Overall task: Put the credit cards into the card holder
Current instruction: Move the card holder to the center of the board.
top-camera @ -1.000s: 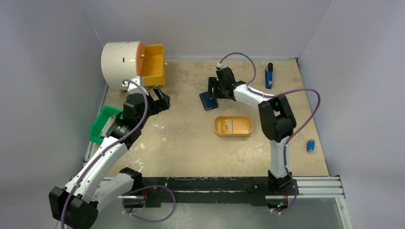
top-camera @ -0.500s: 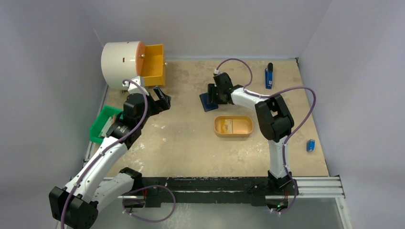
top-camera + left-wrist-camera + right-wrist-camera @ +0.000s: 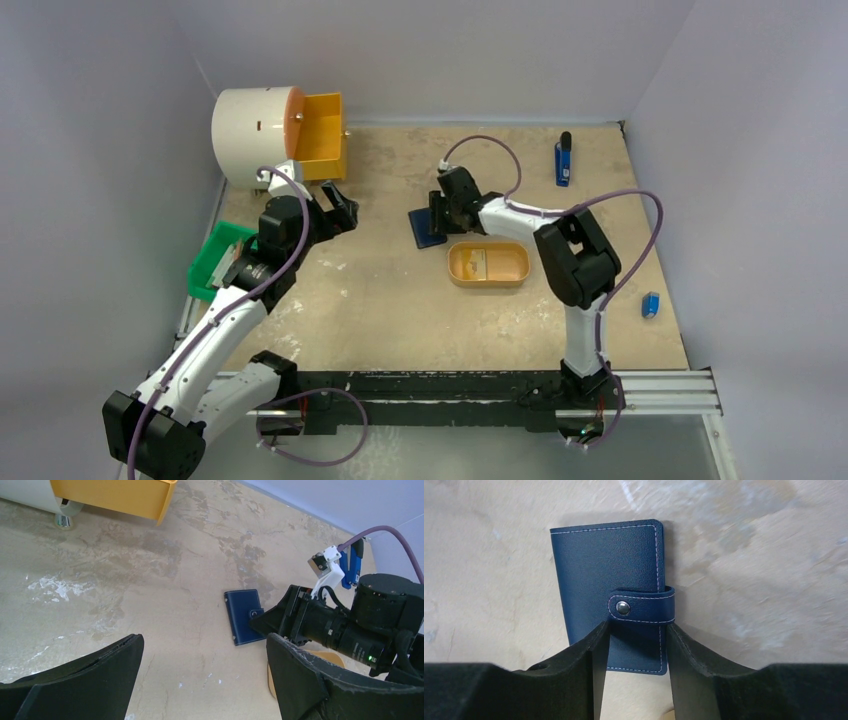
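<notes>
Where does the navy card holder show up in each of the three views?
Top external: card holder mid-table, just up-left of the orange tray, partly under the right arm.
Left wrist: card holder right of centre, lying closed.
Right wrist: card holder centre, snap tab facing the camera.
Shared landmark: the right arm's fingers, at the holder's edge in every view.

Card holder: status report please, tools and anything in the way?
Left tool open, well away. Right tool part-open, low over card holder, at its tab. Holder flat, snapped shut. Nothing blocking it.
</notes>
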You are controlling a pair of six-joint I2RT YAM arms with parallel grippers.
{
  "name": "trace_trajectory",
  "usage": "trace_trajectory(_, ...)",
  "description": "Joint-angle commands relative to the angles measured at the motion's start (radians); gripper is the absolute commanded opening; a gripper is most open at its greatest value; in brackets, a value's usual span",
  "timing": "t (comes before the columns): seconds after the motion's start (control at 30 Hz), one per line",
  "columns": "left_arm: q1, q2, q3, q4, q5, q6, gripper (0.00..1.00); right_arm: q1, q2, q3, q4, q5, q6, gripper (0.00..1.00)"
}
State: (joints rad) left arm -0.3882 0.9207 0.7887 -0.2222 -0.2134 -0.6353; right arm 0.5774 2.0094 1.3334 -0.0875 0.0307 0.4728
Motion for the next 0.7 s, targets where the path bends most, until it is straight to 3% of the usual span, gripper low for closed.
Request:
trace_trajectory(0.0,0.006,-0.006,-0.002,0.067,0.019,-0.008,0.92,0.07,-0.042,-0.035,-0.009,-0.011,0.059,0.46)
trace_trajectory(0.33,0.006,0.003,-0.007,0.066,0.027,-0.011,0.92,0.223,-0.077,-0.069,-0.016,0.024,0.184,0.46)
trace_trajectory(0.67,-0.017,0.02,0.003,0.035,0.014,-0.009,0.9,0.315,-0.291,-0.366,0.024,0.058,0.295,0.46)
